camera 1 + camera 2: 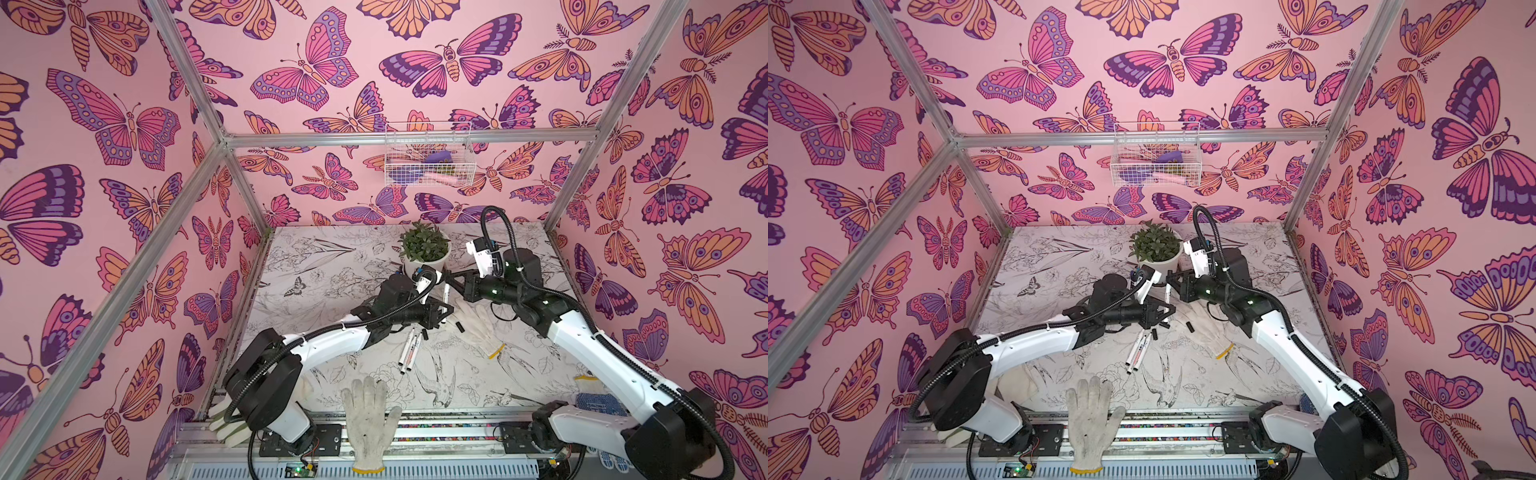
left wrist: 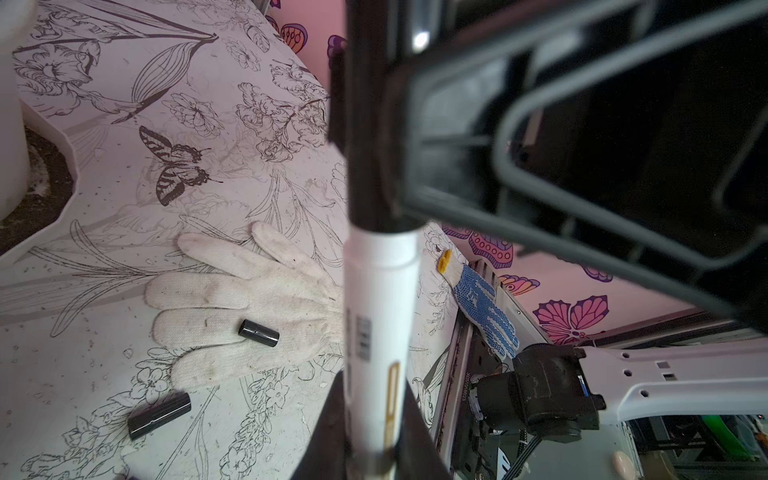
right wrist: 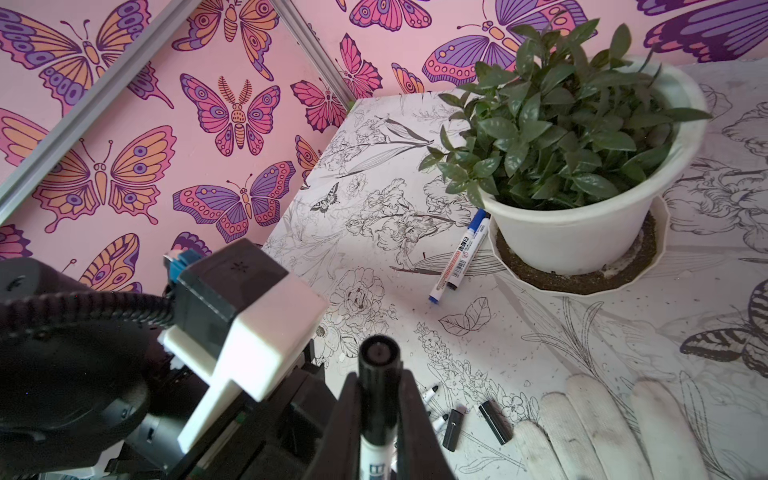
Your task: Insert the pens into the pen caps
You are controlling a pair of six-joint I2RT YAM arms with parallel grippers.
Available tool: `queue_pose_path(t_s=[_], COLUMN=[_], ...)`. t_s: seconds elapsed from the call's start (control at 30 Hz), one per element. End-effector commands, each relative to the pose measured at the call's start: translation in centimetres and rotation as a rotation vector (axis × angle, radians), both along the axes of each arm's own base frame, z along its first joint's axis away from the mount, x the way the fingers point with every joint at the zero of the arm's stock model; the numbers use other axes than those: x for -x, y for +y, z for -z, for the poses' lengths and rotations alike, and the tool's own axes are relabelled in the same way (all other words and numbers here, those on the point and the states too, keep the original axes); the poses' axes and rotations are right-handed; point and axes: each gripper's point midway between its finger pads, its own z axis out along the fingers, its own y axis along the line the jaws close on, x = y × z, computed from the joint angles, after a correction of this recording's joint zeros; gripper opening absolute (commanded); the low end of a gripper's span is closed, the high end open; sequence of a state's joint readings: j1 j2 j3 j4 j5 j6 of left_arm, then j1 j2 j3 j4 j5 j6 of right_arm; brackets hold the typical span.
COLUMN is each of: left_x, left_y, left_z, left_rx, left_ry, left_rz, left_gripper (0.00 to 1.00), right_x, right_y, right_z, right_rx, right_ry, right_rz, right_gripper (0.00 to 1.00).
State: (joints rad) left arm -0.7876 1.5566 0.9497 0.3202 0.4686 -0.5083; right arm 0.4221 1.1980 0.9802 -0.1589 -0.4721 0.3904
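Draped over the front rail, a white knitted glove (image 1: 371, 419) is lying flat with its fingers reaching onto the flower-printed table (image 1: 316, 299). Past it, near the table's middle, both arms are meeting over one held pen (image 2: 380, 299). The left gripper (image 1: 441, 312) is pinching the white barrel, fingers pressed tight against it. The right gripper (image 3: 379, 376) is clamping the black cap (image 3: 379, 357), which is sitting on the barrel's far end with its rim against the white plastic. This pen is being held above the table, just in front of the potted plant (image 1: 424, 253). Nearer the front, beside the left forearm, a few uncapped pens (image 1: 409, 349) are lying close together on the table, with a loose cap (image 1: 424, 333) just beside them. A second loose cap (image 2: 257, 332) is resting on the fingers of another white glove (image 2: 249, 299), and a third cap (image 2: 159, 415) is lying on the bare table near it. Two more pens (image 3: 459, 257), one blue-capped, are lying side by side just beside the plant's saucer (image 3: 582, 282).
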Motion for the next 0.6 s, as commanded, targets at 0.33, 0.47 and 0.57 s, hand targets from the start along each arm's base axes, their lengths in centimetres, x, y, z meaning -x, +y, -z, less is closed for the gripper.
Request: queue_pose_path(t_s=[0.33,0.47,0.57], left_x=[-7.7,-7.7,-7.6], left_y=[4.7,4.3,4.1], left_z=[-4.2,-3.5,-2.8], left_rx=[0.073,0.068,0.055], left_ry=[-0.058,-0.032,-0.015], left_rz=[-0.362,-0.349,-0.335], left_gripper=[0.0,0.0,0.0], right_x=[4.0,4.2,3.6], right_y=[0.5,0.9,0.8], right_z=[3.5,2.3,1.5], right_rx=[-0.149,-0.189,-0.225], right_ry=[0.315,0.299,0.296], right_rz=[-0.135,-0.163,-0.156], right_gripper=[0.0,0.0,0.0])
